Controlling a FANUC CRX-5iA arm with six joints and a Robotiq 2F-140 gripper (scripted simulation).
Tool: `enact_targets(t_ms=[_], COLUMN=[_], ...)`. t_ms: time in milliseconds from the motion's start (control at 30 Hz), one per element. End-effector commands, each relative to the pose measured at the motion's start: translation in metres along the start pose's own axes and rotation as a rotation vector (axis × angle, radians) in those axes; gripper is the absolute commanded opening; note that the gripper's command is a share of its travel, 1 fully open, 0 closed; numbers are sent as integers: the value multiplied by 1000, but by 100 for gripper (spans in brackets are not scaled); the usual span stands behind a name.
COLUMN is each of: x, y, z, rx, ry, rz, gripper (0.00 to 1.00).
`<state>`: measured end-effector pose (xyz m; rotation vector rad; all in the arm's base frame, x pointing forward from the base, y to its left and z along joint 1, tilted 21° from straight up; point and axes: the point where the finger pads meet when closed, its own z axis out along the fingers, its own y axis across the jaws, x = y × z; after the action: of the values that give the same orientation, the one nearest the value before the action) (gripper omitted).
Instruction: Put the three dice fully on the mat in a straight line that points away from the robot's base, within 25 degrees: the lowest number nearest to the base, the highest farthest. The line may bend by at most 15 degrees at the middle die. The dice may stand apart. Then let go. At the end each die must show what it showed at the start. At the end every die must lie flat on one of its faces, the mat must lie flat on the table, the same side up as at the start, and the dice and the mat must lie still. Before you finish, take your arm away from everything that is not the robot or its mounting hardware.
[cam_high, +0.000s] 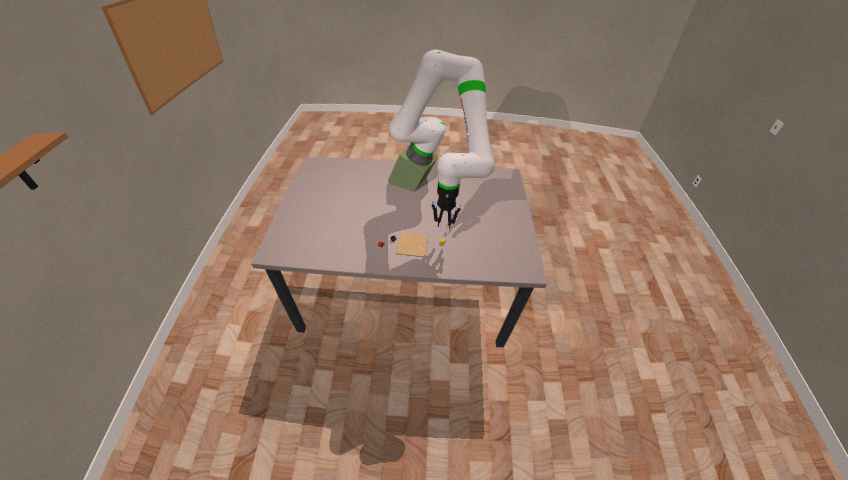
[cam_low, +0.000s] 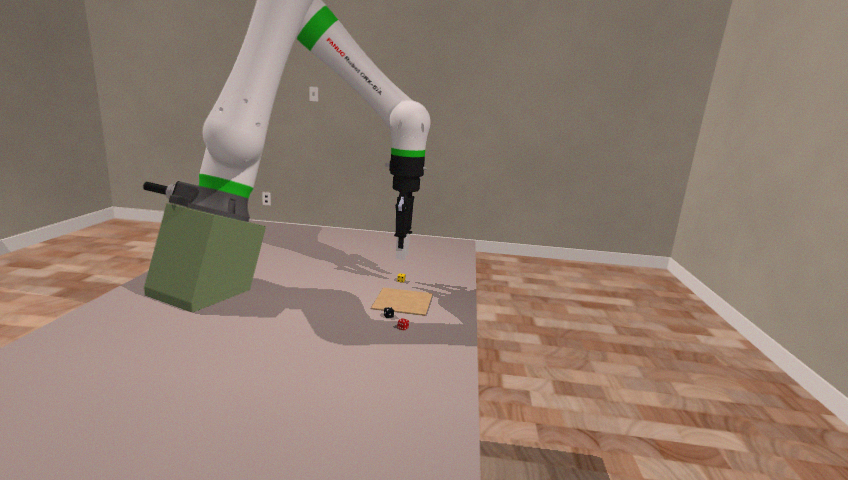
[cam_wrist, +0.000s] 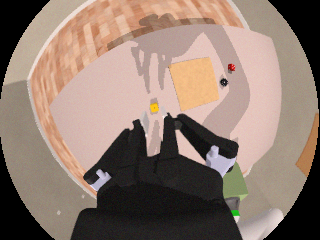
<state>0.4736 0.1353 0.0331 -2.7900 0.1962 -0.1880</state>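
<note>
On grey-pink worktop | yellow cubic die: off tan square mat, upright, no long axis | black jaws above, partly open, empty
</note>
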Motion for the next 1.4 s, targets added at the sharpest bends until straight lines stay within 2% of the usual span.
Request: enact_targets(t_ms=[0, 633, 1367], x=[0, 1, 1], y=[0, -1, -1], z=[3, 30, 46], rx=[0, 0, 0], ry=[0, 0, 0], rz=[0, 0, 0], gripper=[21, 21, 21])
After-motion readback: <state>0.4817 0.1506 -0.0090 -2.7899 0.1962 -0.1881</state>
